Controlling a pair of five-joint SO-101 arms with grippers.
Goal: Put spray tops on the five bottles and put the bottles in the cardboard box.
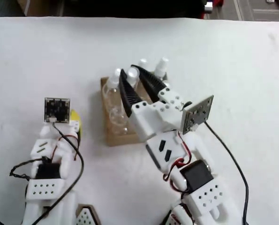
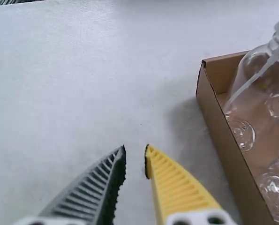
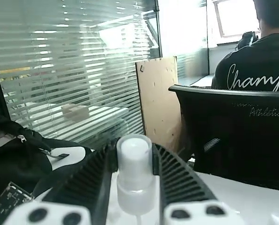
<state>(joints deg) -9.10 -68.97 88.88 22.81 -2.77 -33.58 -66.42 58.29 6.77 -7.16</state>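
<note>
1. Right gripper (image 3: pixel 135 151) is clamping a white spray top (image 3: pixel 135 178) between its two black fingers (image 3: pixel 85 180), with the cap sitting level with the tips.
2. Below that gripper, the cardboard box (image 1: pixel 112 137) is holding clear bottles (image 1: pixel 113 89).
3. Left gripper (image 2: pixel 135 154) is hovering over the table (image 2: pixel 73 70), jaws parted by a narrow gap and gripping nothing. The box is lying just beside its yellow finger.

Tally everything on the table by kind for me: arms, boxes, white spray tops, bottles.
Arms: 2, left arm and right arm
Box: 1
Spray tops: 4 seen from above, one held in the right pincer
Bottles: clear and overlapping in the box, cannot count
Total counted: 7
</note>
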